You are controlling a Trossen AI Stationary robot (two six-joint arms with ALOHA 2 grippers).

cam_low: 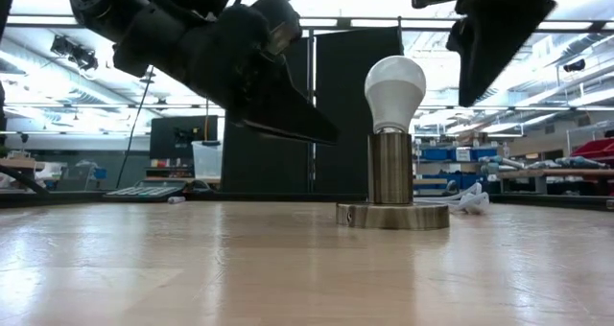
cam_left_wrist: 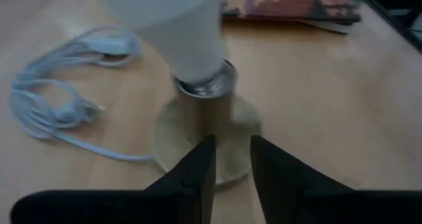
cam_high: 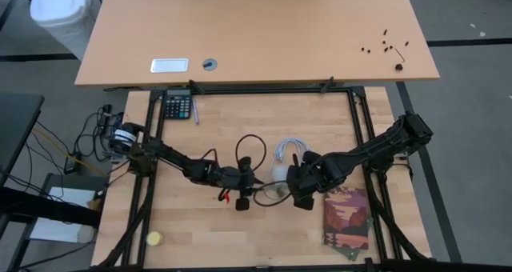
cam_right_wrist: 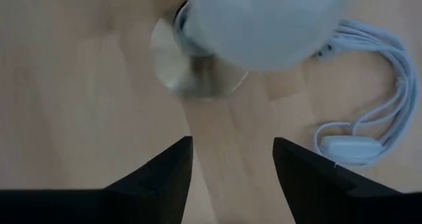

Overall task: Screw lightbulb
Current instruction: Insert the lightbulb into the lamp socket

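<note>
The white frosted lightbulb [cam_low: 394, 88] stands upright with its base in the metal socket tube [cam_low: 390, 166], which stands on the round socket disc [cam_low: 392, 216] on the table. It also shows in the high view [cam_high: 279, 173]. My left gripper [cam_left_wrist: 232, 148] hangs low beside the socket, pointing at it, with its fingers a narrow gap apart and empty. My right gripper [cam_right_wrist: 232, 151] is open and empty, above the bulb [cam_right_wrist: 264, 26] and a little to one side of it. In the low view its fingers [cam_low: 489, 48] are up and to the right of the bulb.
A coiled white cable [cam_high: 290, 150] lies just beyond the socket. A patterned book [cam_high: 346, 216] lies at the near right, a calculator [cam_high: 178, 106] at the far left, and a yellow ball [cam_high: 154, 238] at the near left. A black wire loop [cam_high: 250, 144] lies near my left arm.
</note>
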